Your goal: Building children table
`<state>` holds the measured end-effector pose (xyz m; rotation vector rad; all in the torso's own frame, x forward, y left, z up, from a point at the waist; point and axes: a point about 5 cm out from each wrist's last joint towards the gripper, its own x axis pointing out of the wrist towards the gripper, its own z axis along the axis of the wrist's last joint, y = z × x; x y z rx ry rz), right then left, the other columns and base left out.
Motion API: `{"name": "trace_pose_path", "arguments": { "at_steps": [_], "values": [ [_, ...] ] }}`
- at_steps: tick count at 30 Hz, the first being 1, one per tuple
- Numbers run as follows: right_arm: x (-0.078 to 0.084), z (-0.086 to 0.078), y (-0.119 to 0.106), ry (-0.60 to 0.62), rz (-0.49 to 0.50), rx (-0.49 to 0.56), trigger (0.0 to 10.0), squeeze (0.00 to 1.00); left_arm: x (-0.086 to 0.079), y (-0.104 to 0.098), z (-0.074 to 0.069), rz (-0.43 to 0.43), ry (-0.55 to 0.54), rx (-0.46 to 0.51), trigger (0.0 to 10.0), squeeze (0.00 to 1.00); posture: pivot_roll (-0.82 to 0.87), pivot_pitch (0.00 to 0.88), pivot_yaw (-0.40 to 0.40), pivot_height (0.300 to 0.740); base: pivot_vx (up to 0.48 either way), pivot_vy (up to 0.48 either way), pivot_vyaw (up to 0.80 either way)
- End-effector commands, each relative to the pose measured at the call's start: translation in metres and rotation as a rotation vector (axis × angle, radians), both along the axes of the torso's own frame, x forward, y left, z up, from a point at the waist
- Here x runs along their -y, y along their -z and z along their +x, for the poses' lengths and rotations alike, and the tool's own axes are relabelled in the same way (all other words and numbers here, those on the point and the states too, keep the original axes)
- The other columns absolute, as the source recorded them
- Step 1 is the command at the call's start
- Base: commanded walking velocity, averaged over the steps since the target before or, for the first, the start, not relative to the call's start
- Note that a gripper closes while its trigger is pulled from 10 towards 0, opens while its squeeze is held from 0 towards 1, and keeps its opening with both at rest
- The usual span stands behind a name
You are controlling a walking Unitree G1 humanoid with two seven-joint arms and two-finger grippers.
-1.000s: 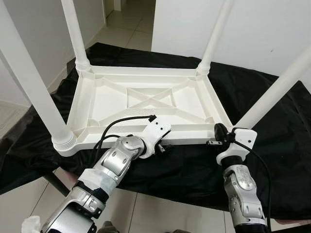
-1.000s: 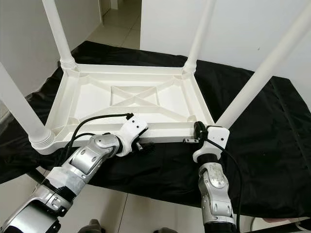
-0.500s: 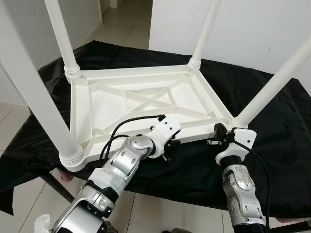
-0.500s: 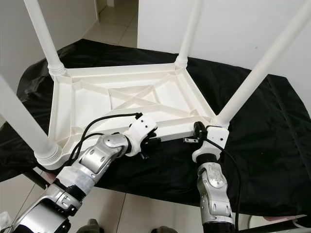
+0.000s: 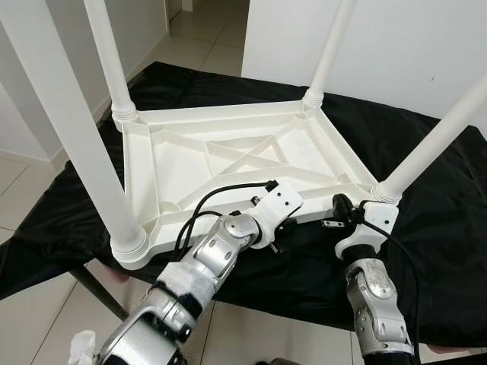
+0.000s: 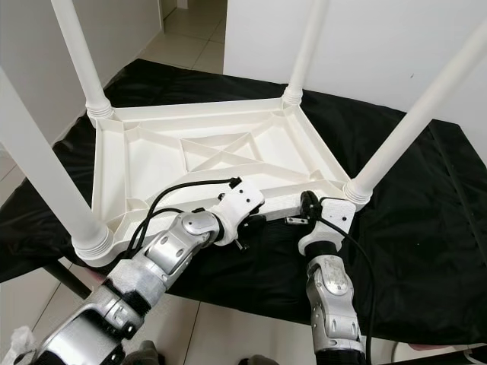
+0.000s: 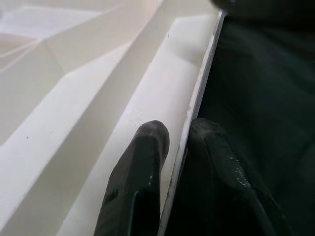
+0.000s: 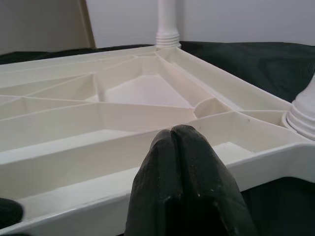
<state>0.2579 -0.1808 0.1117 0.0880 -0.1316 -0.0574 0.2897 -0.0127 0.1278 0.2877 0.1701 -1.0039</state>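
A white plastic children's table (image 5: pixel 228 152) lies upside down on a black cloth (image 5: pixel 426 228), its four legs pointing up. The near left leg (image 5: pixel 84 129) and near right leg (image 5: pixel 434 129) stand close to my arms. My left gripper (image 5: pixel 285 226) is shut on the table's thin near rim (image 7: pixel 197 98), with one finger (image 7: pixel 147 147) inside the frame and the other outside it. My right gripper (image 5: pixel 338 209) is at the same rim beside the near right leg's socket. Its fingers (image 8: pixel 172 135) are pressed together, just in front of the rim (image 8: pixel 74 196).
The black cloth covers a low stand whose front edge runs just below my arms. Beyond it are tiled floor (image 5: pixel 46 304), white walls and a doorway at the back left. A crumpled white scrap (image 5: pixel 80 346) hangs on my left arm at the lower left.
My left gripper has moved right along the near rim and is now close to the right gripper. The table looks slightly turned, its near left corner nearer to me. The right gripper has barely moved.
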Motion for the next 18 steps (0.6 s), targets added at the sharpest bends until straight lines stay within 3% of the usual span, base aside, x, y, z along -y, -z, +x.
{"name": "trace_pose_path", "arguments": {
  "at_steps": [1,4,5,12,13,18],
  "values": [
    [0.001,-0.001,-0.001,0.007,-0.01,0.006,10.0,0.0,0.014,-0.029,-0.008,-0.092,0.153,0.102,10.0,0.0,0.05,0.003,-0.07,0.74,0.0,0.0,0.0],
    [0.0,-0.001,-0.001,0.006,-0.007,0.004,10.0,0.0,0.008,-0.029,-0.013,-0.107,0.185,0.105,10.0,0.0,0.06,0.009,-0.071,0.74,0.0,0.0,0.0],
    [0.0,0.0,0.0,0.005,-0.006,0.004,10.0,0.0,0.006,-0.029,-0.014,-0.109,0.19,0.1,10.0,1.0,0.06,0.009,-0.071,0.74,0.0,0.0,0.0],
    [-0.003,0.003,-0.001,-0.004,-0.001,0.005,10.0,0.0,0.001,-0.026,-0.012,-0.066,0.17,0.101,10.0,1.0,0.07,0.016,-0.076,0.74,0.0,0.0,0.0],
    [-0.003,0.004,-0.001,-0.005,0.0,0.005,10.0,0.0,-0.001,-0.026,-0.013,-0.053,0.174,0.102,10.0,0.0,0.07,0.019,-0.078,0.74,0.0,0.0,0.0],
    [-0.001,0.003,-0.001,0.0,-0.004,0.003,10.0,0.0,-0.012,-0.024,-0.018,-0.024,0.207,0.094,10.0,0.0,0.08,0.018,-0.074,0.74,0.0,0.0,0.0]
  ]
}}
